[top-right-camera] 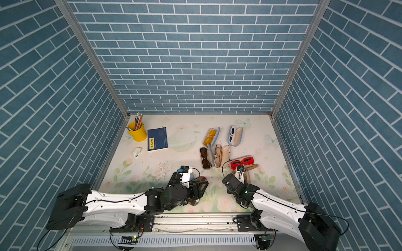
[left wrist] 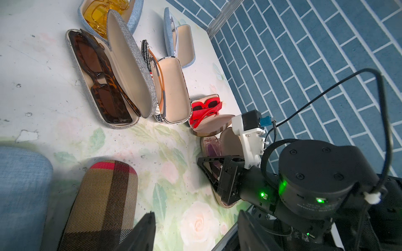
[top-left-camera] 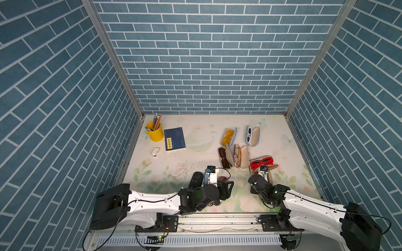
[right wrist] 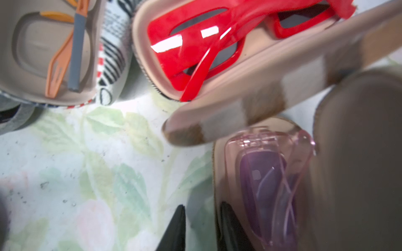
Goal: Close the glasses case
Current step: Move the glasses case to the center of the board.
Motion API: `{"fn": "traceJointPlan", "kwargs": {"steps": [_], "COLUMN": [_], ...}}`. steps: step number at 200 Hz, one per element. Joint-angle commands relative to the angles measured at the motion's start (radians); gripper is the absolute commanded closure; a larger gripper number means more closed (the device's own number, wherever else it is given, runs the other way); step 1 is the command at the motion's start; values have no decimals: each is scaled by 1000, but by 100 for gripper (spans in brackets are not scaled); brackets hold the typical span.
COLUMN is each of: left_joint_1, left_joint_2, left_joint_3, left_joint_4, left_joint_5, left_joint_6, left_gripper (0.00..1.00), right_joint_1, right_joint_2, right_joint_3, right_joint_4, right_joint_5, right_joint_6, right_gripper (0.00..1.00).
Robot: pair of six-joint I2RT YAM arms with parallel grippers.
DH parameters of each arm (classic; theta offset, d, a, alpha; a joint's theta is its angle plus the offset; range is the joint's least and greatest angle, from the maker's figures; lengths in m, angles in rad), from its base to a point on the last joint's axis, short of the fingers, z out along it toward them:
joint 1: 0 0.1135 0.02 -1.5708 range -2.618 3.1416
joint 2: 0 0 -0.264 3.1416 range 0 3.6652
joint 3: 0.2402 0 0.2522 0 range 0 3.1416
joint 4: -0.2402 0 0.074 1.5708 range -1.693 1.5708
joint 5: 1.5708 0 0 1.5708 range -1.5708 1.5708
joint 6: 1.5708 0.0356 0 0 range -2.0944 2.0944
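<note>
Floral table (top-left-camera: 195, 156), glasses cases (top-left-camera: 252, 135), notebook (top-left-camera: 174, 139), pencil cup (top-left-camera: 154, 133)

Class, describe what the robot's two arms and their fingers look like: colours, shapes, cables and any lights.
The left arm and right arm have white link shells and black joint housings, with thin black cables along both. At the right wrist, a white bracket carries a black camera with a blue plug, and green lights glow. The fingers are black tapered wedges.
</note>
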Motion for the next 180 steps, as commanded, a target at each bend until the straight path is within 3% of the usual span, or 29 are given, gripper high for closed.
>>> {"fn": "traceJointPlan", "kwargs": {"steps": [1,49,180], "left_joint_1": [-4,-4,-5], "left_joint_2": [-25,-43,-169], "left_joint_3": [-12,-41,-109], "left_joint_4": [-25,-36,-110], "left_joint_5": [-21,-27,-76], "left_joint_6": [11,5,-28], "left_gripper": [35,35,35], "right_joint_1": [58,168,293], "right_joint_2": [40,127,364], "right_joint_3": [17,77,197], "right_joint_4": [35,72,323], "right_joint_5": [-41,-18,-74], "right_joint_6": [70,115,127], "right_gripper": [73,73,74]}}
